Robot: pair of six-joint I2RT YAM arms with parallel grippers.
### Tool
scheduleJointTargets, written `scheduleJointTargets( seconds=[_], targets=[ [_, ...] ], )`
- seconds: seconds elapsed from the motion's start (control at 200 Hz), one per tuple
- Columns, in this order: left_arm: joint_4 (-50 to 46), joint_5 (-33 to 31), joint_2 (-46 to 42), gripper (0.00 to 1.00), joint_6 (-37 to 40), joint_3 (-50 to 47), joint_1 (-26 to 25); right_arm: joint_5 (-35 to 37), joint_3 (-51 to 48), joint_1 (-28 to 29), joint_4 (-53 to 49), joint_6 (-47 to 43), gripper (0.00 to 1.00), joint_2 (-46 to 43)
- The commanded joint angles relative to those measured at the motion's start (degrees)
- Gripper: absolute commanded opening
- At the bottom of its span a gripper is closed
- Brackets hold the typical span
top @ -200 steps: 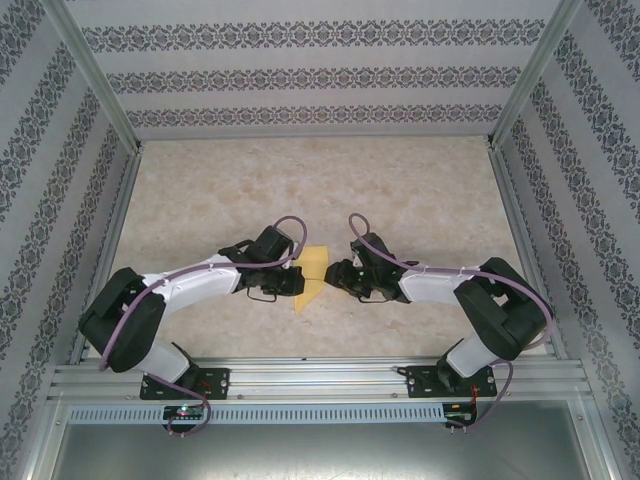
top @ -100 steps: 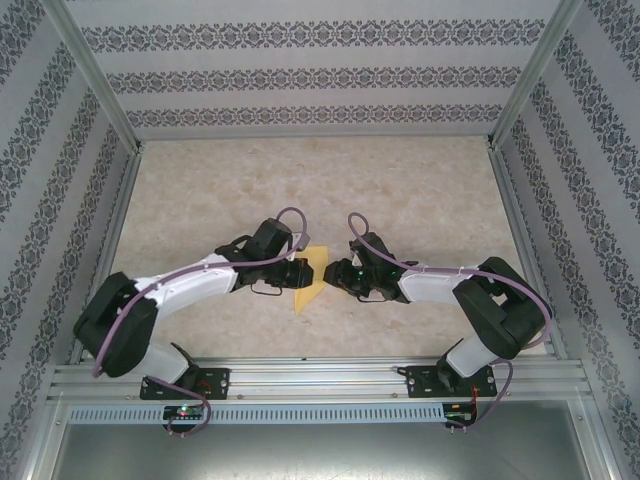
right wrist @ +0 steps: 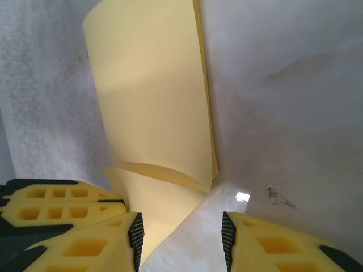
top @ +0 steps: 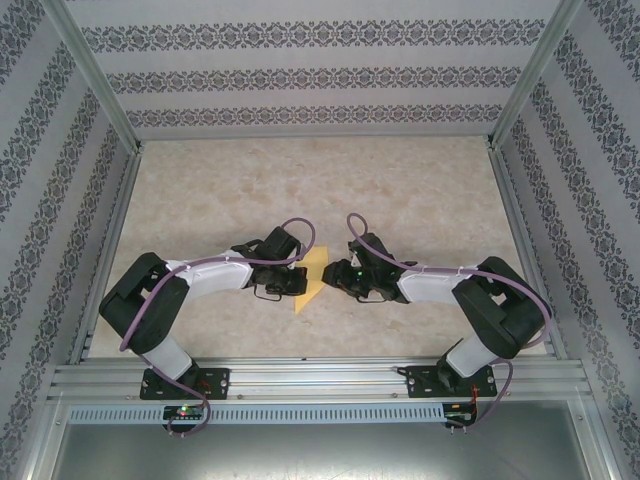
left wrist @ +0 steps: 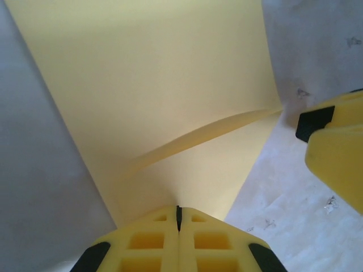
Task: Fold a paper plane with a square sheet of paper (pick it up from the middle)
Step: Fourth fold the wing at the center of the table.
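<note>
Centrally in the top view, left gripper point(top: 299, 282) clamped shut on the left edge of the folded square sheet of paper point(top: 314, 275). Right gripper point(top: 333, 279) partly open just to its right, straddling the sheet's near corner in the right wrist view. Long axis from upper right to lower left, narrow end lowermost on the marbled table point(top: 400, 190).

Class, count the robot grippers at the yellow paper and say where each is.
2. The left gripper, jaws shut, pinches the left edge of the thin yellow folded paper sheet. The right gripper, jaws apart, faces it from the paper's right side.
</note>
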Motion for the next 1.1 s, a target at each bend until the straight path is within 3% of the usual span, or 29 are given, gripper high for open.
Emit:
scheduleJointTargets(
  seconds=[0.0, 0.799, 1.094],
  targets=[
    [-1.7, -2.2, 1.2, 0.00, 1.4, -0.8, 0.0, -1.1, 2.0, 0.8, 0.7, 0.5, 0.44, 1.7],
    [-0.9, -1.8, 2.0, 0.00, 1.6, -1.9, 0.0, -4.0, 3.6, 1.0, 8.7, 3.0, 0.44, 6.3],
    [-1.5, -3.3, -3.0, 0.04, 1.2, -2.6, 0.0, -7.6, 4.7, 0.9, 8.7, -2.9, 0.35, 8.2]
  ],
)
